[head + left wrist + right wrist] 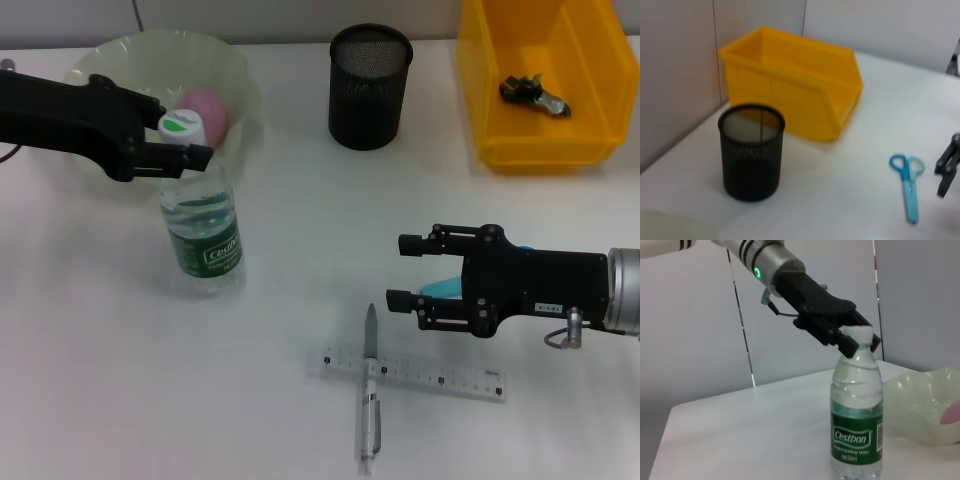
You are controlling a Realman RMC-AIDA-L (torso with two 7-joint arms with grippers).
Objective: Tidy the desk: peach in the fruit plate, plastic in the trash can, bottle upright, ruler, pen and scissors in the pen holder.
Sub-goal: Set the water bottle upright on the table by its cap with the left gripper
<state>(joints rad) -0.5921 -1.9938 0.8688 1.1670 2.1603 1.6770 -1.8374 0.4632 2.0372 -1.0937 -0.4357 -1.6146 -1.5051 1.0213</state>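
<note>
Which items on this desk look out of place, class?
The pen lies crossed over the ruler on the open table, and the scissors lie beside the right gripper; none is in the pen holder. The bottle stands upright.

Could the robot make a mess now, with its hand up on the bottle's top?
Maybe. The left gripper is shut on the cap of the standing bottle, right beside the fruit plate; a sideways tug on letting go could tip it. The right gripper hovers open above the scissors, close to the ruler and pen, so reaching down might knock those askew.
</note>
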